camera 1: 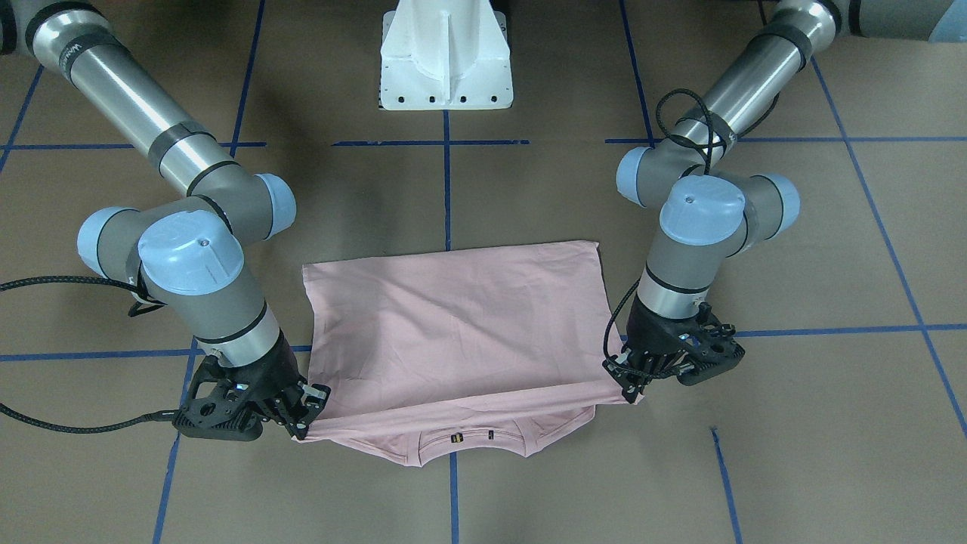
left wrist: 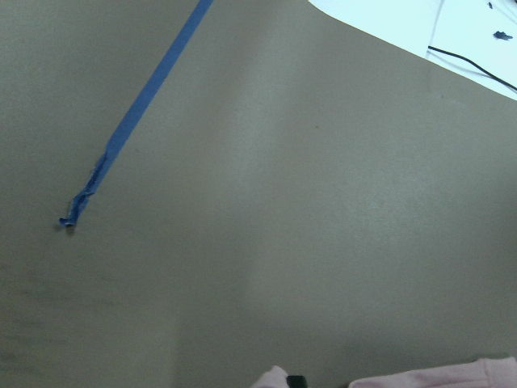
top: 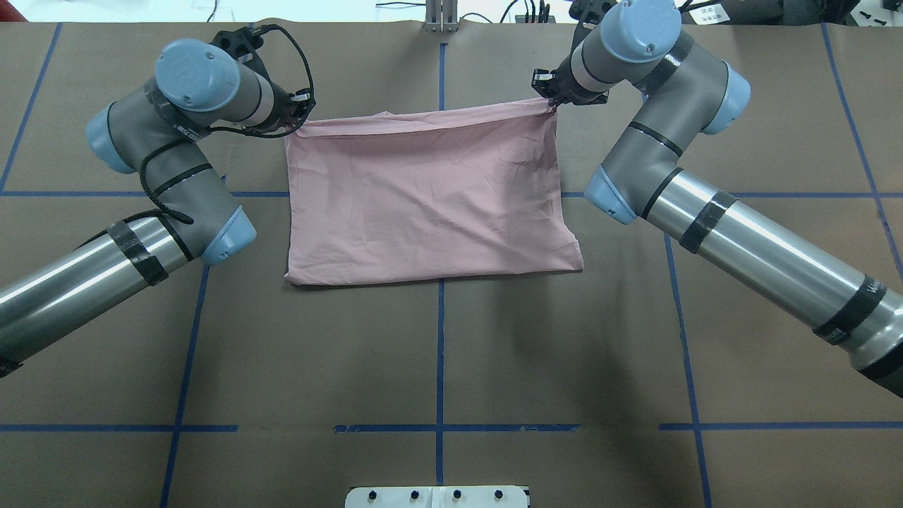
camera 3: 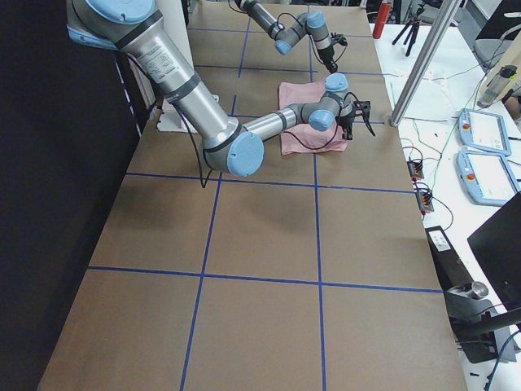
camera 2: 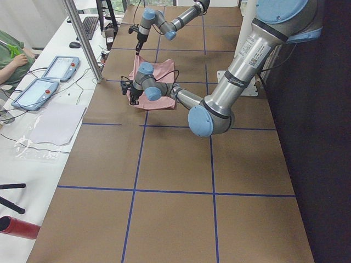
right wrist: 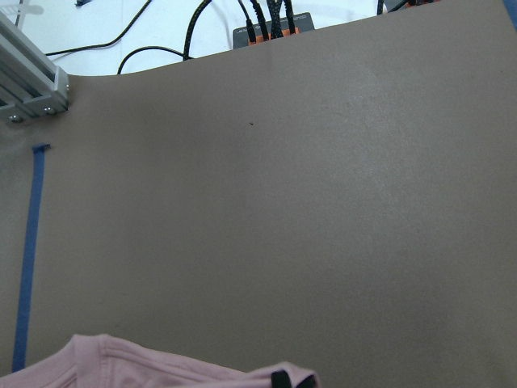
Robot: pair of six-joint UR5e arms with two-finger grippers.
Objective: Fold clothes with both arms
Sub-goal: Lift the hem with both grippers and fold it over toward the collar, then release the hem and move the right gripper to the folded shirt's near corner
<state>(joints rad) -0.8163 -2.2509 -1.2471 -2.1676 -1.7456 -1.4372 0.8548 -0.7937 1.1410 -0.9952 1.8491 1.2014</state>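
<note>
The pale pink T-shirt (camera 1: pixel 453 325) lies folded on the brown table, plain side up; its collar (camera 1: pixel 468 440) peeks out at the edge far from the robot. It also shows in the overhead view (top: pixel 423 190). My left gripper (camera 1: pixel 633 387) is shut on the shirt's far corner on its own side, seen in the overhead view (top: pixel 300 118). My right gripper (camera 1: pixel 302 425) is shut on the other far corner, seen in the overhead view (top: pixel 550 100). Both corners are held low over the table. Pink cloth edges show at the bottom of the left wrist view (left wrist: pixel 436 376) and the right wrist view (right wrist: pixel 161 364). The dog drawing is hidden.
The white pedestal base (camera 1: pixel 446 60) stands at the robot's side of the table. Blue tape lines (top: pixel 440 353) grid the brown surface. Beyond the far table edge are a metal post (camera 2: pixel 82 38), tablets (camera 2: pixel 33 90) and cables (right wrist: pixel 258 16). An operator's arm (camera 2: pixel 8 55) is there.
</note>
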